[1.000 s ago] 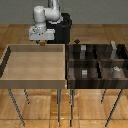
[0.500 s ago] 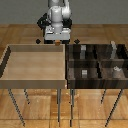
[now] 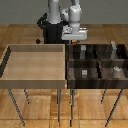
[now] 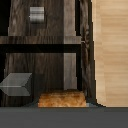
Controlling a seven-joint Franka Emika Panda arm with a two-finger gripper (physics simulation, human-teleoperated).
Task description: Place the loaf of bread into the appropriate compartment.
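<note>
In the exterior view, the light tray (image 3: 35, 62) sits at the left and the dark bin (image 3: 97, 67) at the right, the gripper (image 3: 75, 44) hanging above the bin's far-left quarter. The loaf of bread (image 4: 61, 99) appears clamped between the fingers, low in the wrist view. A clean placement means carrying it nearer, above the appropriate compartment (image 3: 84, 75) with its low grey block (image 3: 84, 73), before lowering. The fingers themselves show only at their tips.
</note>
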